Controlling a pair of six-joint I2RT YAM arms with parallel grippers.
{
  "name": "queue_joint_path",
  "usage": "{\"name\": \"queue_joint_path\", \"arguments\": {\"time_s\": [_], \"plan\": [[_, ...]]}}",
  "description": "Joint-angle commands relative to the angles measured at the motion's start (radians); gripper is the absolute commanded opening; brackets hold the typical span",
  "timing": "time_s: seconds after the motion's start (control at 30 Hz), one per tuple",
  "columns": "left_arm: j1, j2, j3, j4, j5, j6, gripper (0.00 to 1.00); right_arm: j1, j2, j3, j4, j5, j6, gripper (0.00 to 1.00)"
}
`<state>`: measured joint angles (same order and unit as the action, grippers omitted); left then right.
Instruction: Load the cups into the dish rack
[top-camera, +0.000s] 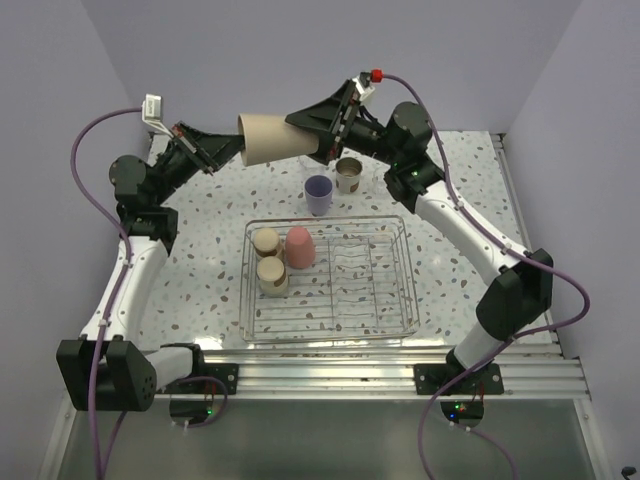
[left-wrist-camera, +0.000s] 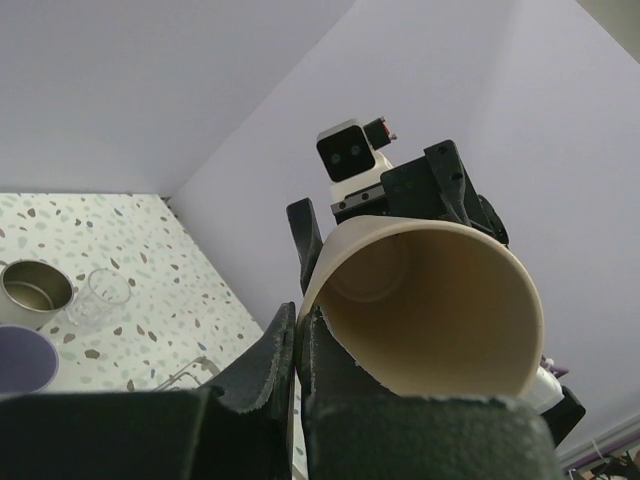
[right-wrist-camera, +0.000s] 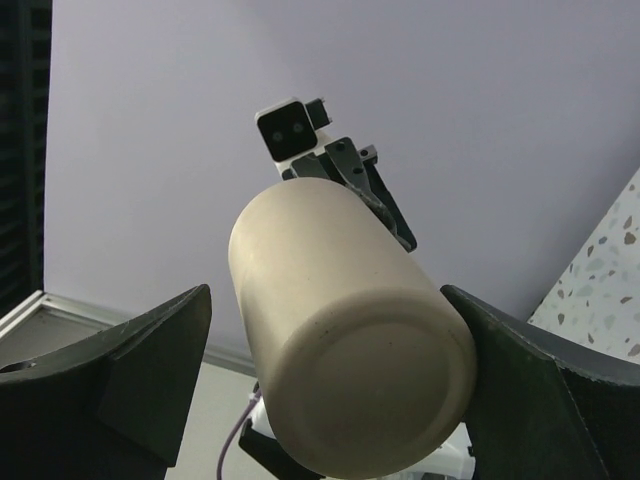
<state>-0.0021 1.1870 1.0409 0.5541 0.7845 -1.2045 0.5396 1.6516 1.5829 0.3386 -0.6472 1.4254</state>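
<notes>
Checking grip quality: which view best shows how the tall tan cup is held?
Left wrist: the tall tan cup has its rim pinched between the left jaws. Top external shows it whole, sideways in the air; right wrist shows its base between the open right jaws.

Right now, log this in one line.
left end effector: shut on tan cup rim | right end effector: open around its base | dish rack: three cups
</notes>
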Motion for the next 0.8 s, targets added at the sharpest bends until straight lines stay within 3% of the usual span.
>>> {"name": "queue_joint_path", "arguments": {"time_s": [0.0, 0.13, 0.23, 0.33, 0.37, 0.43, 0.47, 0.5, 0.53, 0.57, 0.7, 0.77], "plan": [[0.001, -0.007, -0.008, 0.090, -0.036, -0.043, 0.00, 0.016, -0.007, -0.004, 0.088, -0.012, 0.040, 0.98], [0.001, -0.004, -0.018, 0.093, -0.044, -0.044, 0.00, 0.017, -0.010, -0.003, 0.092, -0.008, 0.040, 0.95], [0.001, -0.004, -0.028, 0.092, -0.045, -0.047, 0.00, 0.016, -0.012, -0.003, 0.097, -0.006, 0.037, 0.80], [0.001, -0.007, -0.044, 0.090, -0.042, -0.056, 0.00, 0.016, -0.009, -0.003, 0.105, -0.008, 0.038, 0.59], [0.001, -0.010, -0.048, 0.090, -0.041, -0.056, 0.00, 0.017, -0.009, -0.001, 0.105, -0.011, 0.037, 0.46], [0.001, -0.010, -0.054, 0.084, -0.031, -0.055, 0.00, 0.016, -0.009, -0.003, 0.105, -0.011, 0.037, 0.31], [0.001, -0.010, -0.053, 0.069, -0.027, -0.050, 0.00, 0.017, -0.007, -0.003, 0.102, -0.014, 0.030, 0.17], [0.001, -0.010, -0.047, 0.054, -0.022, -0.031, 0.01, 0.016, -0.010, -0.001, 0.096, -0.017, 0.026, 0.12], [0.001, -0.010, -0.042, 0.038, -0.007, -0.018, 0.12, 0.016, -0.012, -0.001, 0.080, -0.019, 0.020, 0.06], [0.001, -0.015, -0.036, -0.015, -0.001, 0.002, 0.17, 0.016, -0.015, -0.001, 0.070, -0.023, 0.003, 0.01], [0.001, -0.050, 0.062, -0.354, -0.056, 0.213, 0.22, 0.000, -0.035, -0.011, 0.014, -0.032, -0.042, 0.00], [0.001, -0.072, 0.085, -0.531, -0.111, 0.331, 0.34, -0.015, -0.056, -0.021, -0.022, -0.037, -0.077, 0.00]]}}
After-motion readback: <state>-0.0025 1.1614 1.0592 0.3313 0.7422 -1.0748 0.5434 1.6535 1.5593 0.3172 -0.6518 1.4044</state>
